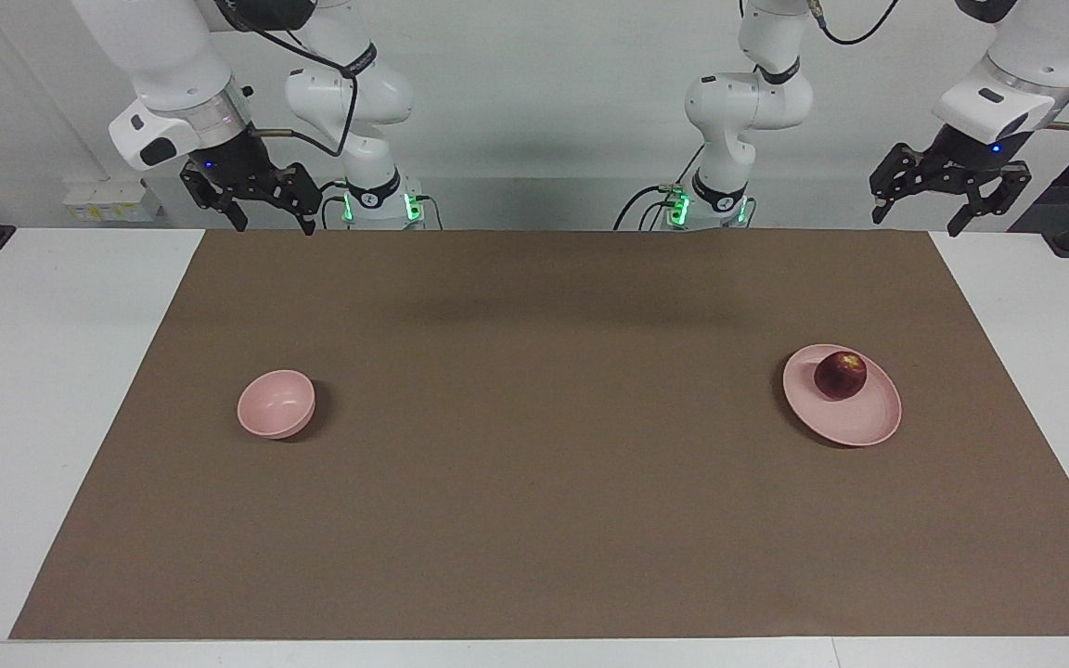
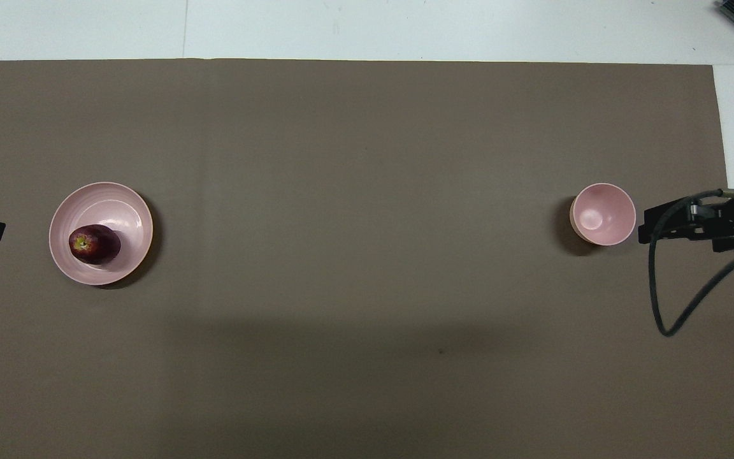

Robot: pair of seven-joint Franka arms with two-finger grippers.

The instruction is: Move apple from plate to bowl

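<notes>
While the apple (image 1: 840, 374) sits on the plate (image 1: 855, 425) toward my left arm's end of the surface, on the part of the plate nearer to me, nothing of the move has begun. The bowl (image 1: 276, 404) stands well apart from it, toward my right arm's end, upright and with nothing in it. Both lie on a brown mat (image 1: 534, 445).

My left end effector (image 1: 950, 190) hangs high over the surface's edge at its own end, fingers spread, holding nothing. My right end effector (image 1: 251, 193) waits likewise over its own end, also open with nothing in it.

I judge the apple firm, smooth-skinned and fairly light, round enough to roll or slip under a pinch set off-centre. I would close my 2 fingers across its widest middle, from above, pressing gently enough not to bruise it. The plate is shallow, so its low rim should not block my fingers.
</notes>
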